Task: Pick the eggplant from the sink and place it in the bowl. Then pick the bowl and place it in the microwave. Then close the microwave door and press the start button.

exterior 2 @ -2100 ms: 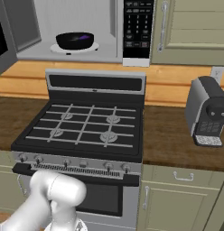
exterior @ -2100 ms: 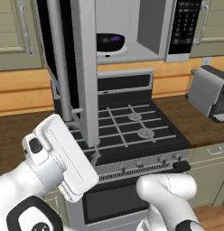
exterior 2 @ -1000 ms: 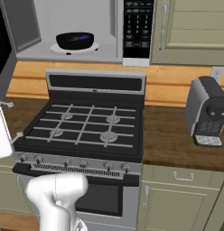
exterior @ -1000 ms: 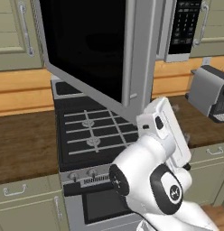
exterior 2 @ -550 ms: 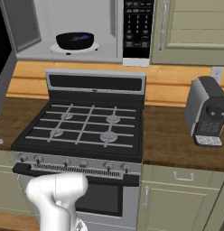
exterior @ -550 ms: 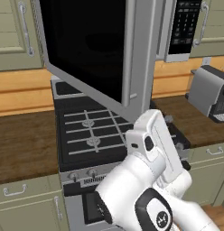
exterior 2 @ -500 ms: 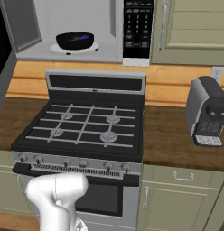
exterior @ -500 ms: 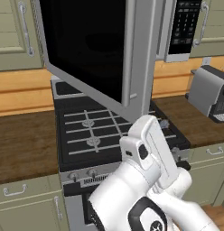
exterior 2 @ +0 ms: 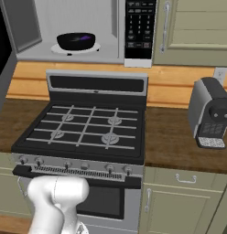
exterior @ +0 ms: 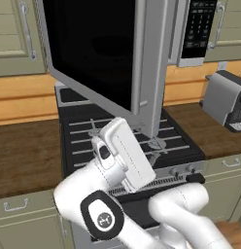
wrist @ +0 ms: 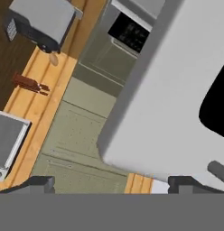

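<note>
1. The bowl (exterior 2: pixel 76 41) sits inside the microwave (exterior 2: pixel 88 32) on the white turntable plate (exterior 2: pixel 94 47), and a purple gleam inside it is probably the eggplant.
2. The microwave door (exterior: pixel 108 58) hangs about half open, swung out over the stove (exterior 2: pixel 88 128).
3. The gripper (wrist: pixel 109 182) is close to the door's grey frame, fingertips (wrist: pixel 39 182) spread wide, clamped on nothing.
4. Risk: a push landing near the door's edge could slip off, leaving the door ajar.
5. The arm's wrist is crowded close under the door's lower corner and could snag it.
6. With the door unlatched, the keypad panel (exterior 2: pixel 135 27) start press would probably do nothing.
</note>
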You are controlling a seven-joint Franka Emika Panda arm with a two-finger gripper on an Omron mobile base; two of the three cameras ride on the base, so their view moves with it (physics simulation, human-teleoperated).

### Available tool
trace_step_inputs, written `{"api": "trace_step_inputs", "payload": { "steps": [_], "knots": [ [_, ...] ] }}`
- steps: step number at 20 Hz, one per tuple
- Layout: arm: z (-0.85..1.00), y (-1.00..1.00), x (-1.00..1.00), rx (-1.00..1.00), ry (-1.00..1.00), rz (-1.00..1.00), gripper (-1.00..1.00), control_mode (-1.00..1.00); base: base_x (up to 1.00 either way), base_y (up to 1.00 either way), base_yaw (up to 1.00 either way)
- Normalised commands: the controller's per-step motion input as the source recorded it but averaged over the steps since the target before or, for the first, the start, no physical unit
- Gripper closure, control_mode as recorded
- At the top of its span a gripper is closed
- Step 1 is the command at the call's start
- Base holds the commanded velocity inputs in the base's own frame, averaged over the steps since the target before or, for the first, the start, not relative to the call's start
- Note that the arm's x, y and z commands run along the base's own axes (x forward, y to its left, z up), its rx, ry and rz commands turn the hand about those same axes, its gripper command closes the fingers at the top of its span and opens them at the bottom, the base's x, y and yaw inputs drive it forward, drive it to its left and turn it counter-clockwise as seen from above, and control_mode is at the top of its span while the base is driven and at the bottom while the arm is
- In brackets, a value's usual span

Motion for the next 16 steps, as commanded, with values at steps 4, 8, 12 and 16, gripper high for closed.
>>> {"api": "trace_step_inputs", "payload": {
  "steps": [4,8,12,16],
  "knots": [
    [0.09,-0.36,1.0,0.03,0.04,-0.33,-1.0,-1.0,0.0,0.0,0.0],
    [0.09,-0.94,1.0,0.09,0.01,-0.22,-1.0,-1.0,0.0,0.0,0.0],
    [0.2,-1.0,1.0,0.09,0.0,-0.16,-1.0,-1.0,0.0,0.0,0.0],
    [0.14,-1.0,1.0,0.08,0.0,-0.07,-1.0,-1.0,0.0,0.0,0.0]
  ]
}}
